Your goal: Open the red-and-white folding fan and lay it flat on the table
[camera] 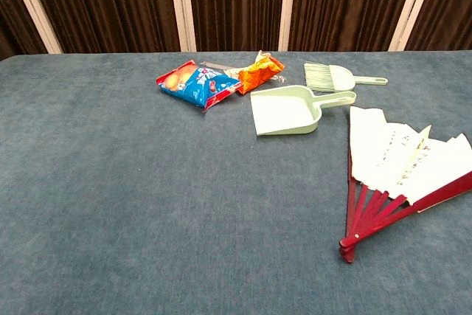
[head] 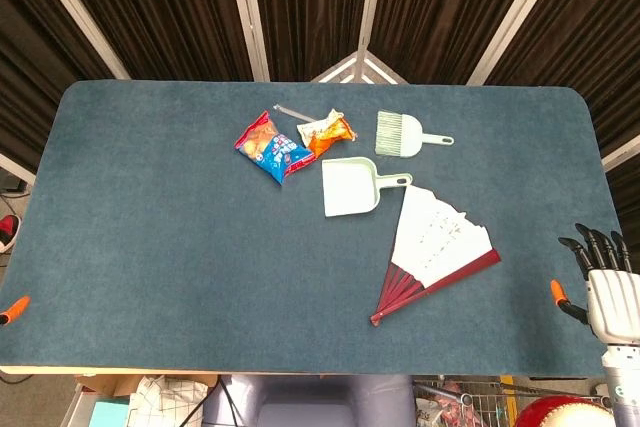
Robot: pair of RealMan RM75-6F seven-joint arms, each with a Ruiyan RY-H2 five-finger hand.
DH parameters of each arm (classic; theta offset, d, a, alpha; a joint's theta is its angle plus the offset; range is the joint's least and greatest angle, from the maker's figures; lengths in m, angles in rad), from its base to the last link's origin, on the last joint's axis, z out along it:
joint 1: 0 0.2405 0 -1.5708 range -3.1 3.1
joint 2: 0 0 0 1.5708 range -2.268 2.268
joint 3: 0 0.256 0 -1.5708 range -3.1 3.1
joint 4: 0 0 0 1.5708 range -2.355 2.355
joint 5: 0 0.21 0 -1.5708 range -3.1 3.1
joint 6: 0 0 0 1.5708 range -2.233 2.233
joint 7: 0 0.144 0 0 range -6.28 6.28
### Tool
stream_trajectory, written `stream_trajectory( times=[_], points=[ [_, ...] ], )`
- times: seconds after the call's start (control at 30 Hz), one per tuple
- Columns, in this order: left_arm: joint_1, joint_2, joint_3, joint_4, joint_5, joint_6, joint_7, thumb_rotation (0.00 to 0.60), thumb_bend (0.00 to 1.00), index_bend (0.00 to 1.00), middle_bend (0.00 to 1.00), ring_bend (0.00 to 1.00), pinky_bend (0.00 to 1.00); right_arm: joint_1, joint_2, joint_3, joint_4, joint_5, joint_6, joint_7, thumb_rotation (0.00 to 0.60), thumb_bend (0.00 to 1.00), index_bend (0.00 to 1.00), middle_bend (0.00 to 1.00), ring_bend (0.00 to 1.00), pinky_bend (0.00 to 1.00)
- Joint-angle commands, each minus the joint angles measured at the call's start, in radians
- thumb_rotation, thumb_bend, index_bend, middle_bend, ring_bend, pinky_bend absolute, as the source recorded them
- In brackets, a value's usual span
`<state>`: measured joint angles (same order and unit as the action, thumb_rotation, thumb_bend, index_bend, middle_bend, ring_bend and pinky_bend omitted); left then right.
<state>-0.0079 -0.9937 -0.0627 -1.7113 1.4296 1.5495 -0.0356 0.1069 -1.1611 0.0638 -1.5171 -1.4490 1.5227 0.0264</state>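
Note:
The red-and-white folding fan [head: 435, 252] lies spread open and flat on the blue table [head: 150, 237], right of centre. Its white leaf points toward the far side and its red ribs meet at a pivot near the front edge. The chest view shows the same fan [camera: 402, 175] at the right, its leaf running up to the frame edge. My right hand [head: 608, 285] hovers over the table's right end, fingers apart, holding nothing, a short way from the fan. Of my left hand only an orange tip [head: 12, 310] shows at the table's left front corner.
A pale green dustpan [head: 350, 188] lies just behind the fan, almost touching its leaf. A matching brush [head: 405, 134] lies behind that. A blue snack bag [head: 270, 148] and an orange snack bag [head: 326, 131] sit at the table's far middle.

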Motion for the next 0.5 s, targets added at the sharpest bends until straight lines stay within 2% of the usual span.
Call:
stream_trajectory(
  times=[0.03, 0.5],
  points=[
    [-0.003, 0.0, -0.003, 0.003, -0.011, -0.011, 0.005, 0.6, 0.16, 0.0, 0.0, 0.0, 0.0, 0.001, -0.005, 0.002, 0.004, -0.005, 0.0, 0.003, 0.6, 0.36, 0.24, 0.12, 0.11, 0.04],
    [-0.006, -0.003, 0.006, -0.002, 0.017, -0.01, 0.016, 0.6, 0.16, 0.0, 0.0, 0.0, 0.0, -0.008, -0.006, 0.0, 0.005, -0.049, 0.021, 0.045, 0.6, 0.36, 0.24, 0.12, 0.11, 0.04]
  ],
)
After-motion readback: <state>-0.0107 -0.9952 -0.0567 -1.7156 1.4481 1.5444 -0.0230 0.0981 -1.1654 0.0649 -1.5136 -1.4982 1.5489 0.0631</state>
